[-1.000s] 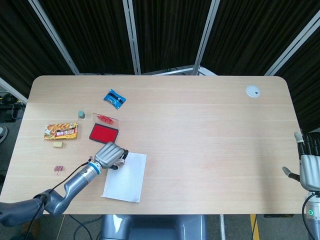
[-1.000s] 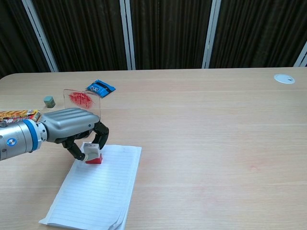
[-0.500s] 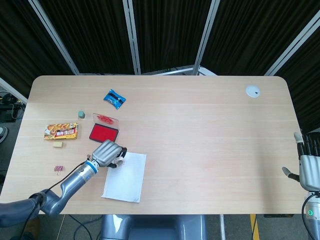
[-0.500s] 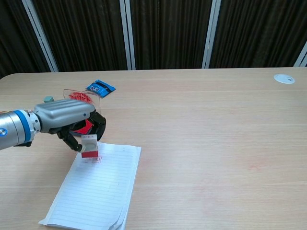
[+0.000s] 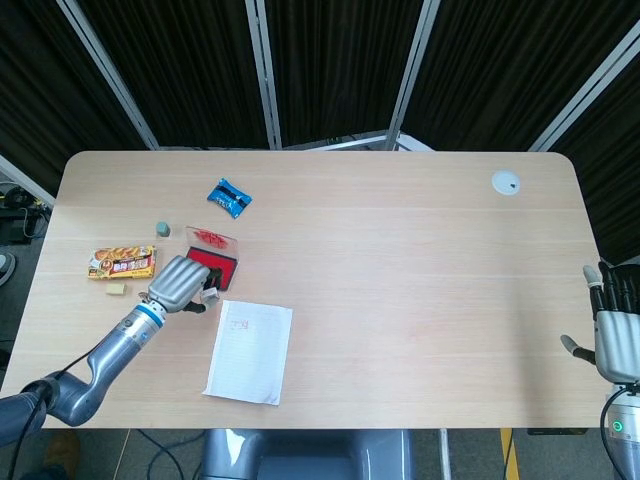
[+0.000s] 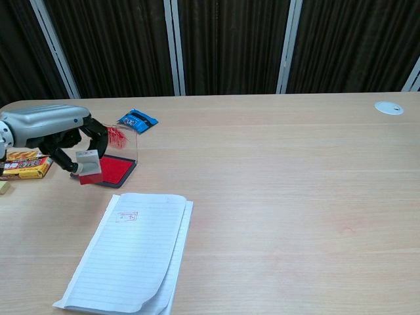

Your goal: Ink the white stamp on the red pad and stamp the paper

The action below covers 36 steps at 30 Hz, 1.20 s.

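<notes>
Your left hand (image 6: 49,128) has its fingers curled down around the white stamp (image 6: 88,166), pinching it with the red inked face pointing down. It hangs lifted off the bench (image 6: 282,197), just at the left edge of the red pad (image 6: 115,170), not touching the paper. From the head view the same hand (image 5: 178,284) sits right beside the pad (image 5: 212,264), whose clear lid (image 6: 121,141) stands tilted up at the back with red smears on it.

The paper (image 6: 128,259) lies near the front of the bench, its lower corner curling up, and there's a small red stamp mark (image 6: 126,216) near its top edge.

Your right hand (image 5: 612,335) is way over at the far right edge of the head view, fingers straight and apart, holding nothing.

Other stuff on the bench: a blue packet (image 5: 229,197), a yellow snack box (image 5: 121,263) and a small grey block (image 5: 162,229).
</notes>
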Available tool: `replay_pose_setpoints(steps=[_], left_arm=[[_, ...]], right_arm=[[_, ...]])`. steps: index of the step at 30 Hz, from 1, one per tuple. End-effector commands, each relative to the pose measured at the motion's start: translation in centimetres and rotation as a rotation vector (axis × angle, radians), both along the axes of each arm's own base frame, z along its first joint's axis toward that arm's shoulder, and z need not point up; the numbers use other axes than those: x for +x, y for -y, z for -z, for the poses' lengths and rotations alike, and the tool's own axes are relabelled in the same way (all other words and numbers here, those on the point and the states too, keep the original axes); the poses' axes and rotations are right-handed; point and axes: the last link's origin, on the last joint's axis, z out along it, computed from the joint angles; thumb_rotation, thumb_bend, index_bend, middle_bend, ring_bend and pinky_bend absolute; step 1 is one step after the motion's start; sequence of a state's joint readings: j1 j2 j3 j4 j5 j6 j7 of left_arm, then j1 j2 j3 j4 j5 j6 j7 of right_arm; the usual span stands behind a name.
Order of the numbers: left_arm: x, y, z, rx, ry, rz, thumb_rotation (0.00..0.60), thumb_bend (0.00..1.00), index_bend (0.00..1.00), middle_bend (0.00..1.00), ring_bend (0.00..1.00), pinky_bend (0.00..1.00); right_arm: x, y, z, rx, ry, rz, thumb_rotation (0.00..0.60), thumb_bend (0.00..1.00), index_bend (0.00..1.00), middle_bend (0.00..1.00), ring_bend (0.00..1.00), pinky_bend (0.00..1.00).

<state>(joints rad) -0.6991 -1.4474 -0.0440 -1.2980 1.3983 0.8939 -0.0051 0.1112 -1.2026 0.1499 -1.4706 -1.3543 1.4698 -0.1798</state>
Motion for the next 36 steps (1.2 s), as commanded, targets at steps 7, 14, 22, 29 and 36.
replay_pose_setpoints(steps=[7, 14, 22, 29, 36], left_arm=[[-5.3, 0.4, 0.3, -0.002, -0.058, -0.119, 0.600, 0.39, 0.60, 0.58, 0.88, 0.94], [-6.2, 0.5, 1.3, -0.010, -0.064, -0.114, 0.600, 0.39, 0.58, 0.56, 0.88, 0.93], [-6.2, 0.5, 2.1, -0.015, -0.072, -0.100, 0.600, 0.28, 0.47, 0.43, 0.86, 0.92], [-6.2, 0.8, 2.2, -0.015, -0.077, -0.085, 0.600, 0.16, 0.34, 0.32, 0.85, 0.91], [-5.8, 1.1, 1.0, 0.008, -0.056, -0.073, 0.600, 0.15, 0.28, 0.25, 0.84, 0.90]], right_arm=[[0.1, 0.0, 0.1, 0.004, 0.001, -0.003, 0.600, 0.00, 0.00, 0.00, 0.00, 0.00], [0.1, 0.0, 0.2, 0.008, -0.003, 0.000, 0.600, 0.00, 0.00, 0.00, 0.00, 0.00], [0.0, 0.0, 0.1, 0.005, -0.004, 0.007, 0.600, 0.00, 0.00, 0.00, 0.00, 0.00], [-0.1, 0.0, 0.0, 0.002, -0.004, 0.012, 0.600, 0.00, 0.00, 0.00, 0.00, 0.00], [0.0, -0.1, 0.0, 0.005, 0.000, 0.010, 0.600, 0.00, 0.00, 0.00, 0.00, 0.00]])
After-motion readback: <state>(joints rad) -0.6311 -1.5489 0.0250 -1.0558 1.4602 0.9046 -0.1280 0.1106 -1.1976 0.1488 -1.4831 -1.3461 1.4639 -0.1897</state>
